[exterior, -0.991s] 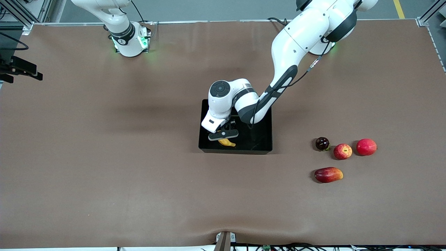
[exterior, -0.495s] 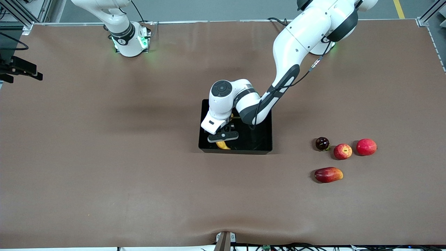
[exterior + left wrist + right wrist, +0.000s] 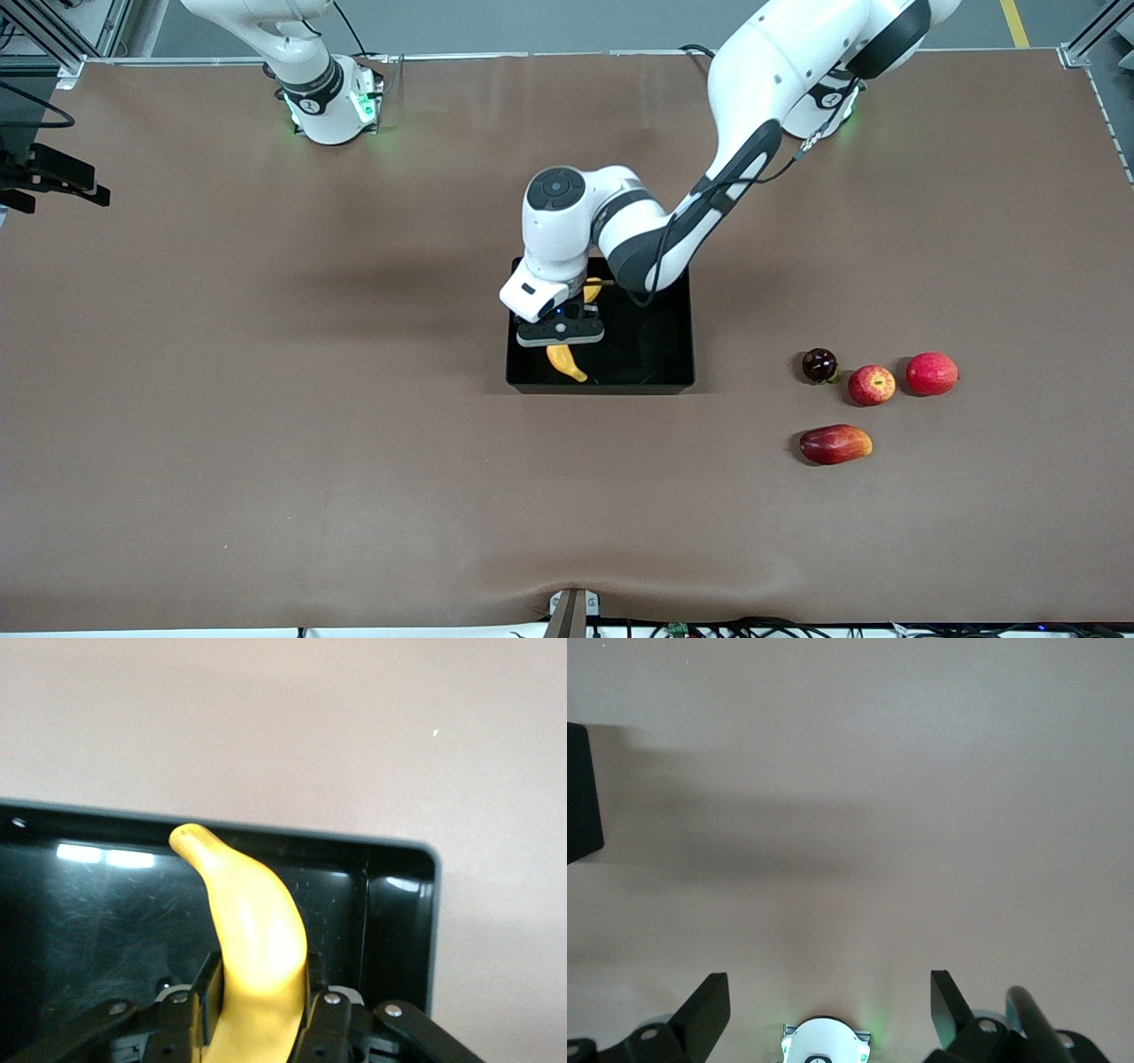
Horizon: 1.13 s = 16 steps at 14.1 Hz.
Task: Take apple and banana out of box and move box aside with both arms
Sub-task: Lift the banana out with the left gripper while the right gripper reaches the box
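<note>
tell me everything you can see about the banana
The banana is long, curved, smooth and plain yellow, like toy plastic, with a blunt rounded tip. It is clamped around its middle between the jaws of the left gripper, over the black box inside its walls. In the front view one end pokes out toward the front camera and the other shows by the wrist. Whether its tip touches the glossy floor is unclear.

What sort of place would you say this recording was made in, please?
Probably a robotics lab test bench: two white Franka arms bolted to a brown-covered table, the left gripper holding a yellow toy banana over a glossy black plastic bin; the right gripper waits open.
</note>
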Each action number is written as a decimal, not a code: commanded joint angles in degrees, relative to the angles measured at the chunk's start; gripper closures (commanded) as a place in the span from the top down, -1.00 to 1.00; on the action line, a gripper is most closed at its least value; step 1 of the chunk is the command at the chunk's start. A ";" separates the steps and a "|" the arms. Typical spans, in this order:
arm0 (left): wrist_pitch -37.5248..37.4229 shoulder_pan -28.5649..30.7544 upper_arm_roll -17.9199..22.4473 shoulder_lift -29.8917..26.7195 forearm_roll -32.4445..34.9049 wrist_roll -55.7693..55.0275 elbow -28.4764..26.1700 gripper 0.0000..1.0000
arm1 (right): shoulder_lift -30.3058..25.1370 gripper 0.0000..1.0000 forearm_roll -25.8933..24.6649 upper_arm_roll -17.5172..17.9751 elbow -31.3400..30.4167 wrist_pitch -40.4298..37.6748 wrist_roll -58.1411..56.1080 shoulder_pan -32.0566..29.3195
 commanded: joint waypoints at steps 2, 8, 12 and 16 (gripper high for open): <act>-1.30 7.18 -3.95 -3.69 -0.59 5.17 -1.01 -1.00 | 5.73 1.00 1.12 0.99 1.36 -0.51 -0.73 -1.91; -1.65 27.12 -14.41 -5.64 -2.09 21.23 -3.03 -1.00 | 5.75 1.00 5.94 5.55 -0.13 -1.13 6.70 -1.13; -6.31 39.18 -17.50 -5.64 -2.09 40.56 -3.47 -1.00 | 6.71 1.00 6.13 14.34 -0.48 2.02 23.86 1.42; -8.86 47.96 -17.32 -5.02 -2.09 59.62 -3.74 -1.00 | 10.40 1.00 6.39 19.79 -1.89 9.92 29.85 5.11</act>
